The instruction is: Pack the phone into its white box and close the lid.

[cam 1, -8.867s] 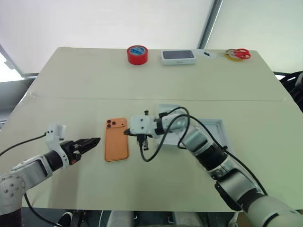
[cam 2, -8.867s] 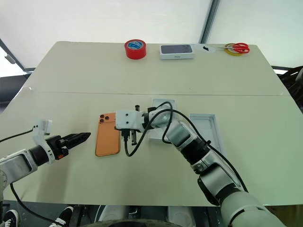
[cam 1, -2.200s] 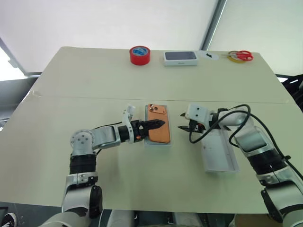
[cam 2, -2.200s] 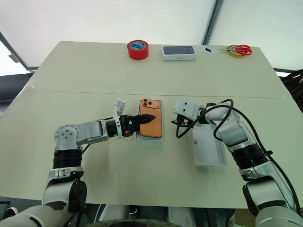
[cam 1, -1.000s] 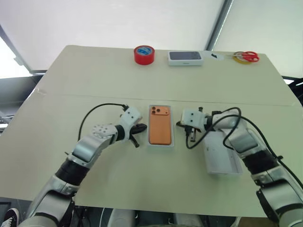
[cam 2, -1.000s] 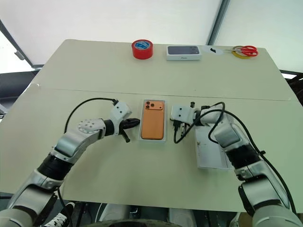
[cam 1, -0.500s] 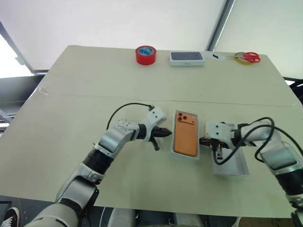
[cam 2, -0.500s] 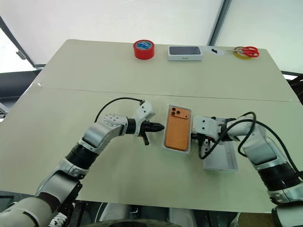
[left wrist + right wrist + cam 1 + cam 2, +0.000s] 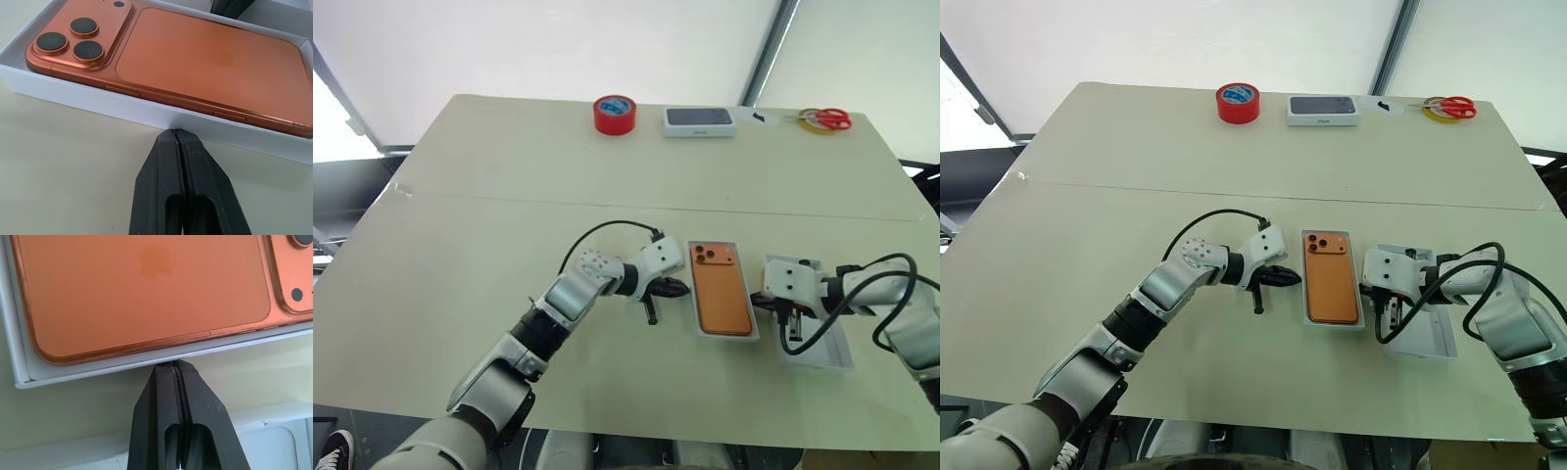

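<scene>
Lying face down in the white box (image 9: 697, 329) near the middle of the surface (image 9: 509, 196), the phone (image 9: 720, 287) ran its long axis away from the robot, camera cluster at the far end, and was flanked by the left gripper (image 9: 679, 288) and right gripper (image 9: 758, 300), each with its jaws pressed shut on nothing and tipped against a long wall of the box. Judged from this layout, the next move turned on the lid (image 9: 835, 354), which lay open side up just beside the box on its right, directly under the right arm and so nearer to it. That arm, its camera block and cable hid most of the lid's interior, and the phone sat flat in the box.
</scene>
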Motion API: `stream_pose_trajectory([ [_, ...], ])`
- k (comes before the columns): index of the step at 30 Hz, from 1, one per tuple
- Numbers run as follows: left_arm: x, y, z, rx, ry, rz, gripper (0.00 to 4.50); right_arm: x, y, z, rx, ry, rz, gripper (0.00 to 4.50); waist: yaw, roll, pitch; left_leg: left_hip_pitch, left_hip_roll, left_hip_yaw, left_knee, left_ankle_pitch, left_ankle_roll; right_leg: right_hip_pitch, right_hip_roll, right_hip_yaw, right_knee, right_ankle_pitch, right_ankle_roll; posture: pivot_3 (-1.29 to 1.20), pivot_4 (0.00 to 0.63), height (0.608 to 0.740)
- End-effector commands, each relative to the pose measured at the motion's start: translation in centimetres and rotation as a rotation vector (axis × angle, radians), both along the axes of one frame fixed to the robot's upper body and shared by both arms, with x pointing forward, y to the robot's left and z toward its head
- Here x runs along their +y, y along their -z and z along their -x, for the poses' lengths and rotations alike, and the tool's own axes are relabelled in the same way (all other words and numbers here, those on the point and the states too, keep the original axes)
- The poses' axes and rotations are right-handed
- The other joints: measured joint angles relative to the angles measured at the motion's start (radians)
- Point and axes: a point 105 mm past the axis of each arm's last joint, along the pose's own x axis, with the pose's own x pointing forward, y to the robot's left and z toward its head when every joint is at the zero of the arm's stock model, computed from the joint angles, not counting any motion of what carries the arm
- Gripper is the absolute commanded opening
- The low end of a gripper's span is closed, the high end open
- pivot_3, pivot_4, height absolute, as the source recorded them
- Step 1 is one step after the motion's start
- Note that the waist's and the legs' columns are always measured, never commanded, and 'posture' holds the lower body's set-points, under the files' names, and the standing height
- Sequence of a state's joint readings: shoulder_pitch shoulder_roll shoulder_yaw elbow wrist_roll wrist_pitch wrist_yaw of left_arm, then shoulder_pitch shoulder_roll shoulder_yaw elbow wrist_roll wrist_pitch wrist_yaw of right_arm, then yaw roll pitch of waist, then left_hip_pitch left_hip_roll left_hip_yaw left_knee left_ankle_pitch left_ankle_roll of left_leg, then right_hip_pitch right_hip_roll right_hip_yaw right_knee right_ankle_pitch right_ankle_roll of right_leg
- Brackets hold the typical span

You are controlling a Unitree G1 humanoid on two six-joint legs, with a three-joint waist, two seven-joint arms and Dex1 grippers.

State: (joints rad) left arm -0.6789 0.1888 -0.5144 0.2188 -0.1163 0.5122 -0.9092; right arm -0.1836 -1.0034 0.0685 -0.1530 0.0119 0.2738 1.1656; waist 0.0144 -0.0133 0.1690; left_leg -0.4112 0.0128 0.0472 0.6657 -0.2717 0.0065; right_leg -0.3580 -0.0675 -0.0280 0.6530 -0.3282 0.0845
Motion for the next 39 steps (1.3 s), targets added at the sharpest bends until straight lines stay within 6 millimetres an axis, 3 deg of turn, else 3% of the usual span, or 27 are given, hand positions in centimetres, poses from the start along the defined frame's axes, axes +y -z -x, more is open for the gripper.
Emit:
stream_pose_trajectory([
  [1,-0.5,0.4,0.8,0.000,0.034,-0.005,0.07,0.1,-1.1,-0.1,-0.041,-0.026,0.011,0.00,0.000,0.000,0.000,0.000,0.000,0.000,0.000,0.000,0.000,0.000,0.000,0.000,0.000,0.000,0.000,0.00,0.150,0.740],
  [8,1.3,-0.8,-0.2,-0.005,-0.054,0.052,0.07,-2.0,-1.4,-0.4,-0.060,0.011,0.069,0.00,-0.001,0.000,0.000,0.000,0.000,0.000,0.000,0.000,0.000,0.000,0.000,0.000,0.000,0.000,0.000,0.00,0.150,0.740],
  [15,5.5,-3.0,-0.9,-0.056,-0.160,0.120,0.07,-3.6,-2.1,0.2,-0.090,0.019,0.096,0.00,-0.004,0.001,0.000,0.000,0.001,0.000,0.000,0.003,-0.006,0.000,0.001,0.000,0.000,0.000,0.000,0.00,0.150,0.740],
  [17,7.1,-3.4,-0.5,-0.058,-0.177,0.141,0.07,-3.2,-3.0,-0.9,-0.095,0.109,-0.020,0.00,-0.005,0.002,0.000,0.000,0.001,0.000,0.000,0.003,-0.006,0.000,0.001,0.000,0.000,0.000,0.000,0.00,0.150,0.740],
  [18,7.9,-3.5,0.1,0.003,-0.159,0.162,0.30,-2.8,-3.6,-1.7,-0.105,0.166,-0.095,0.00,-0.011,0.001,0.000,0.000,0.001,0.000,0.000,0.003,-0.006,0.000,0.001,0.000,0.000,0.000,0.000,0.00,0.150,0.740],
  [21,9.7,-5.0,1.0,-0.043,-0.158,0.222,1.42,-2.0,-4.4,-2.1,-0.126,0.226,-0.190,0.90,-0.009,0.003,0.001,0.001,0.002,0.000,-0.001,0.004,-0.007,0.000,0.001,0.000,0.001,0.000,0.000,0.00,0.150,0.740],
  [25,12.1,-5.7,1.7,-0.146,-0.164,0.229,3.51,-2.1,-5.7,-2.3,-0.173,0.308,-0.251,3.00,-0.001,0.003,0.001,0.000,0.001,-0.001,-0.002,0.004,-0.007,0.000,0.000,-0.001,0.000,0.000,0.000,0.00,0.150,0.740],
  [27,13.7,-5.9,2.5,-0.188,-0.160,0.234,4.50,-2.1,-6.3,-3.2,-0.179,0.461,-0.350,4.06,-0.010,0.003,0.001,0.000,0.001,0.000,-0.002,0.004,-0.007,0.000,0.000,-0.001,-0.001,0.000,0.000,0.00,0.150,0.740],
  [29,15.1,-5.9,2.8,-0.232,-0.166,0.228,4.50,-1.4,-6.1,-2.5,-0.156,0.489,-0.347,4.06,-0.011,0.006,0.001,0.000,0.002,0.000,-0.002,0.004,-0.007,-0.001,-0.001,0.000,-0.001,0.000,0.000,0.00,0.150,0.740],
  [36,16.9,-5.9,3.7,-0.394,-0.117,0.209,4.50,-4.1,-4.0,0.8,-0.060,0.761,-0.237,4.06,-0.002,0.006,0.001,0.000,0.000,0.000,-0.005,0.001,-0.002,-0.002,-0.004,0.000,-0.001,0.000,-0.001,0.00,0.150,0.740],
  [39,17.4,-5.9,4.0,-0.436,-0.096,0.200,4.50,-3.5,-3.2,2.7,-0.008,0.761,-0.194,4.06,-0.006,0.007,0.001,0.000,0.000,0.000,-0.005,0.000,-0.001,-0.002,-0.004,0.000,-0.001,0.000,-0.001,0.00,0.150,0.740],
])
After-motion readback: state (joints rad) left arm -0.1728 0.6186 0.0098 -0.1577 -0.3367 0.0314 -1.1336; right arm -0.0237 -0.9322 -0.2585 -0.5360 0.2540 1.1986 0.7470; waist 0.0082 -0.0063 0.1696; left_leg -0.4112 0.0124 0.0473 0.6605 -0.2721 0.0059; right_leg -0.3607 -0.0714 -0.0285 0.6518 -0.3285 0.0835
